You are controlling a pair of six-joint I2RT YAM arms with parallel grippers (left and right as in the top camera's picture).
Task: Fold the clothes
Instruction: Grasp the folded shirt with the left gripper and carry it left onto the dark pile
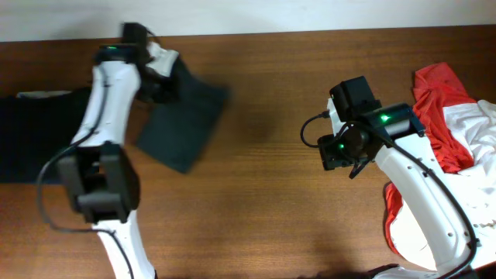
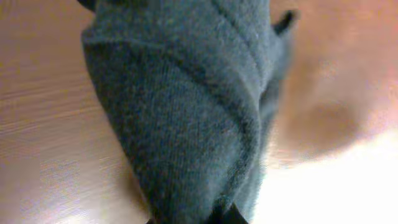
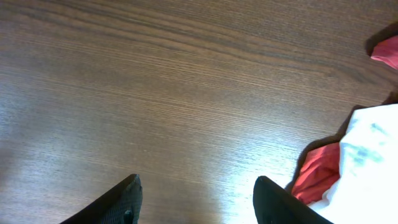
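Observation:
A dark folded garment [image 1: 186, 116] is held up above the brown table left of centre. My left gripper [image 1: 159, 81] is at its upper left corner, shut on that fabric. The left wrist view is filled by the dark garment [image 2: 186, 106] bunched between the jaws. A second black garment [image 1: 35, 136] lies at the far left edge. A pile of red and white clothes [image 1: 449, 124] lies at the right; it also shows in the right wrist view [image 3: 367, 162]. My right gripper [image 1: 341, 155] is open and empty over bare wood [image 3: 196, 186], left of that pile.
The wooden table [image 1: 271, 93] has a pale wall along its far edge. The left arm's base and links stand at the lower left, partly over the black garment.

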